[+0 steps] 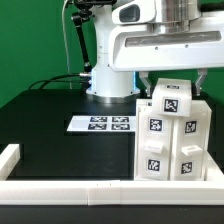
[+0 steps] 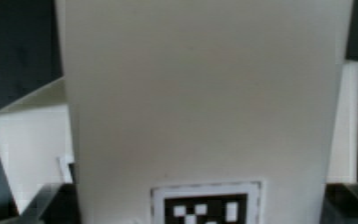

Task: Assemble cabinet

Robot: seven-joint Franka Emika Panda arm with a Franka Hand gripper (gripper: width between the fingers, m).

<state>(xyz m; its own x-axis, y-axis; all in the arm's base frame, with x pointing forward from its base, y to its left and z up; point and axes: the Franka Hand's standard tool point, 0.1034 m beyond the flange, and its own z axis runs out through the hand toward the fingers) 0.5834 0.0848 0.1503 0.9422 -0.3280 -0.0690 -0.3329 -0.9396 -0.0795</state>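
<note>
The tool's [image 1: 172,88] fingertips are at the top of the large white plastic box-shaped cabinet with black-and-white tags [image 1: 172,140], gripping a white tagged part of it. In the wrist view a blurred white panel [image 2: 194,100] fills the picture, its tag [image 2: 208,205] cut off by the edge.

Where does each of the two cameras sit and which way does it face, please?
Exterior view: off the arm, low at the table's edge, looking across the black table at the marker board, the cabinet and the arm's base; the gripper shows above the cabinet.
Wrist view: on the wrist, close to the cabinet; a white panel with a tag fills it; the dark fingertips show in the bottom corners.
Shared: the cabinet.
</note>
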